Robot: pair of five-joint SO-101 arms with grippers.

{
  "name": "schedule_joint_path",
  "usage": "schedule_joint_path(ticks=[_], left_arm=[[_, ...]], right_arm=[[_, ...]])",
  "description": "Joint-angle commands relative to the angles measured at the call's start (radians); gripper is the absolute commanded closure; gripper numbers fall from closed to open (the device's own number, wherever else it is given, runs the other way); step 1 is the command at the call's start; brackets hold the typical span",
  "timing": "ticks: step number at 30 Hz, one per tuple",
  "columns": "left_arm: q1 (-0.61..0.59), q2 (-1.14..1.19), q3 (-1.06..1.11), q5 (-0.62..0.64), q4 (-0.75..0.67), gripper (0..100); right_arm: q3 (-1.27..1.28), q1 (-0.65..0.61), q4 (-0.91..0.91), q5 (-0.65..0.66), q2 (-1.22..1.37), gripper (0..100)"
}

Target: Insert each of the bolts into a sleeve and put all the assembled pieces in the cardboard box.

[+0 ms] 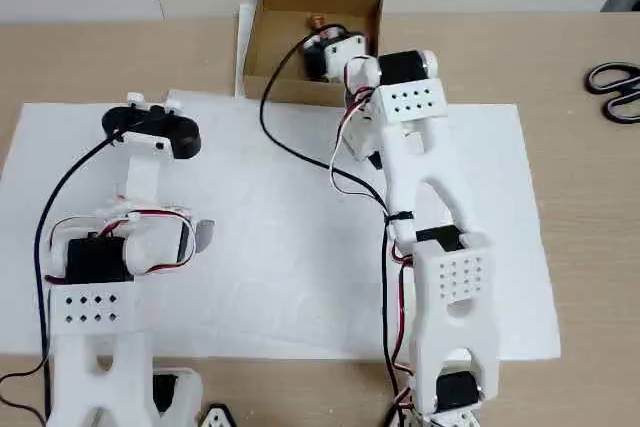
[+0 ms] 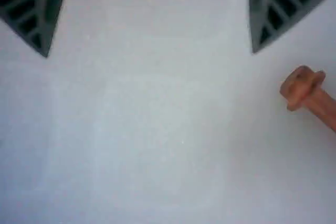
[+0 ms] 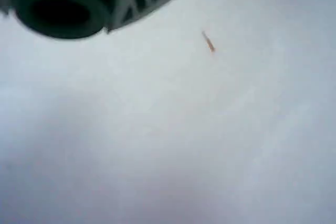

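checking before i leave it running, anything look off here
One orange flanged bolt lies on its side on the white sheet beside the open left hand, its visible shank without a sleeve. Nothing else stands out.

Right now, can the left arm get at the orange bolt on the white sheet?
Probably yes: the left gripper hangs open over the white sheet; the bolt lies just outside its jaws, with nothing between.

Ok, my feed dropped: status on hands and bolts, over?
Left hand open, low over white sheet. One bolt loose on sheet beside it. Right hand over white sheet.
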Motion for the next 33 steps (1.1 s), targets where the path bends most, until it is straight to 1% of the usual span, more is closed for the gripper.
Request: schedule_joint_path(ticks=[1, 5, 9, 14, 15, 28, 32, 33], left_arm=[[0.003, -0.017, -0.007, -0.003, -0.017, 77], [0.003, -0.017, -0.005, -0.003, -0.017, 77], [0.003, -0.017, -0.007, -0.003, -0.017, 77], [0.003, -0.017, -0.002, -0.003, -0.017, 77], [0.003, -0.017, -0.002, -0.003, -0.017, 77], [0.003, -0.017, -0.002, -0.003, -0.017, 77], [0.003, -0.017, -0.002, -0.003, -0.017, 77], [0.003, -0.017, -0.002, -0.003, -0.017, 77]], right_arm=[[0.095, 0.001, 0.007, -0.107, -0.099, 99.5], [0.193, 0.001, -0.001, -0.172, -0.081, 99.5], [0.196, 0.001, -0.001, -0.198, -0.036, 99.2], [0.196, 0.002, -0.001, -0.207, 0.019, 88.3], [0.196, 0.002, -0.001, -0.207, 0.03, 87.6], [0.199, 0.002, 0.005, -0.21, 0.081, 87.3], [0.229, 0.002, 0.001, -0.21, 0.082, 87.9], [0.239, 0.002, 0.001, -0.21, 0.082, 89.3]])
